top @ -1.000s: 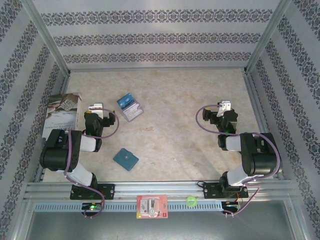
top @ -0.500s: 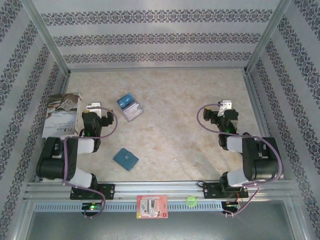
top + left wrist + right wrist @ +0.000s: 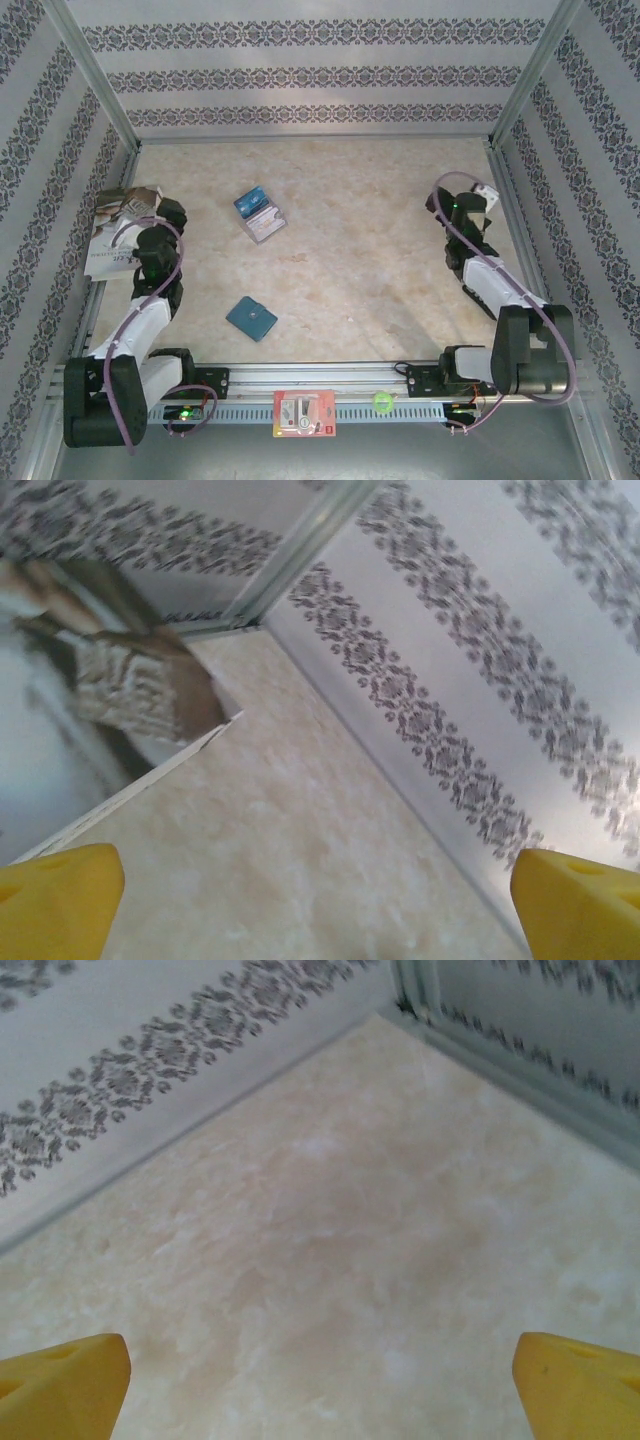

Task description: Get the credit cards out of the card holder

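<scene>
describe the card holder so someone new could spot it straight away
On the beige table, look near the front rail, just right of the left arm. The card holder is the small teal square lying flat there, darker and plainer than the blue and pale credit cards farther back, and far smaller than the pale book at the left edge.

Both arms reach fwd, nearly straight and raised: left arm point(image 3: 143, 318) angled out left, right arm point(image 3: 497, 283) out right. Wrist cams: left gripper point(image 3: 318, 905) and right gripper point(image 3: 320, 1385) alike, yellow fingertips point(image 3: 55, 892) spread wide apart.
</scene>
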`<action>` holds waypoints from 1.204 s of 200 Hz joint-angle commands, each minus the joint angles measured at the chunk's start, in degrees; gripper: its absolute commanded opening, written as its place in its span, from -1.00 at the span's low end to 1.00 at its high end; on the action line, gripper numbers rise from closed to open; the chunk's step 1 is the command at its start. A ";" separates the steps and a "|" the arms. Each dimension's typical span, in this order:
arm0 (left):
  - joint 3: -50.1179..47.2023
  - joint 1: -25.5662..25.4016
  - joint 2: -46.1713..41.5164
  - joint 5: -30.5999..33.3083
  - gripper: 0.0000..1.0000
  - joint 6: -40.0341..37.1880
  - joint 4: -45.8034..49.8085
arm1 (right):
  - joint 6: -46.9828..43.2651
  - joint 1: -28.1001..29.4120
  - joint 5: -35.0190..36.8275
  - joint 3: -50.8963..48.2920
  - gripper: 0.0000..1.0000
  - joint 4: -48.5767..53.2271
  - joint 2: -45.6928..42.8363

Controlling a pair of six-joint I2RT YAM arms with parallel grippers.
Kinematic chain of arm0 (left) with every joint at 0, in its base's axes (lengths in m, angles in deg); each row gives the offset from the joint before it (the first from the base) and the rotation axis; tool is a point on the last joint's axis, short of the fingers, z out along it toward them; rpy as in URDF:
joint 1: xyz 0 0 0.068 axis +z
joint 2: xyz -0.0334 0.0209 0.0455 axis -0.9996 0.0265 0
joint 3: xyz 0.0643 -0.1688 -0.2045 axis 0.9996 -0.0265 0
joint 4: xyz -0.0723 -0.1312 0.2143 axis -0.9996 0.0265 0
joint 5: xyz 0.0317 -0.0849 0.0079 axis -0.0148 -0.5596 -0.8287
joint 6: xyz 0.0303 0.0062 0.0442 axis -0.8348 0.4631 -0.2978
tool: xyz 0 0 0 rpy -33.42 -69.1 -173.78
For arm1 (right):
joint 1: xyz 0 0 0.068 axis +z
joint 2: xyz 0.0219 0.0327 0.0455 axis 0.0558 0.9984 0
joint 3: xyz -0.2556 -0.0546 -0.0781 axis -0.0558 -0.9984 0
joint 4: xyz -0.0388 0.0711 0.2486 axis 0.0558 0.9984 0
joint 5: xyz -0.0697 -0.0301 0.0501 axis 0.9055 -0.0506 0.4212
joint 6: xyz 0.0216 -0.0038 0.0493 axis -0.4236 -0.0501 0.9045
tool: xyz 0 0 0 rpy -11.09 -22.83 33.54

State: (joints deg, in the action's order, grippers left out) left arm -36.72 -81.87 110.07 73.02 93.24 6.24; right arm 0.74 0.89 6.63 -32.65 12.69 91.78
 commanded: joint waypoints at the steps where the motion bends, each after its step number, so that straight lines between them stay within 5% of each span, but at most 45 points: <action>1: -2.38 1.39 2.64 -10.87 0.99 11.54 -9.85 | 12.38 -1.78 -14.21 0.21 0.96 1.63 5.12; 12: -1.12 1.45 3.65 -15.22 0.99 10.97 -10.39 | 10.86 -1.18 -19.07 1.85 0.97 2.38 7.47; 28: 4.59 1.20 4.53 -21.26 0.98 9.52 0.97 | 8.74 0.64 -23.28 3.54 0.96 3.87 8.85; 68: 13.81 -3.58 10.89 -28.67 0.94 -2.26 18.38 | 1.94 10.19 -26.75 6.72 0.96 6.25 10.40; 105: 19.90 -7.19 22.61 -34.09 0.51 -5.92 20.24 | 0.64 15.35 -29.81 9.60 0.91 6.26 13.96; 141: 25.63 -8.85 29.16 -32.01 0.46 -8.47 23.58 | -1.39 18.62 -31.69 12.44 0.90 6.69 15.95; 174: 24.65 -8.90 28.65 -29.42 0.39 -6.29 21.86 | -3.55 22.53 -37.75 21.32 0.69 7.73 23.22; 204: 25.71 -8.63 27.27 -22.90 -0.13 -4.83 27.24 | -2.97 26.28 -39.68 30.11 0.45 7.69 30.83; 241: 30.74 -7.93 31.31 -16.31 -0.52 -5.90 36.44 | 0.76 29.30 -38.36 38.40 0.15 6.78 38.61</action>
State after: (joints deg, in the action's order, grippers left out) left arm -9.82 -90.26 139.18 50.49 88.06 35.03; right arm -0.57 28.70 -30.88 1.09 20.39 126.27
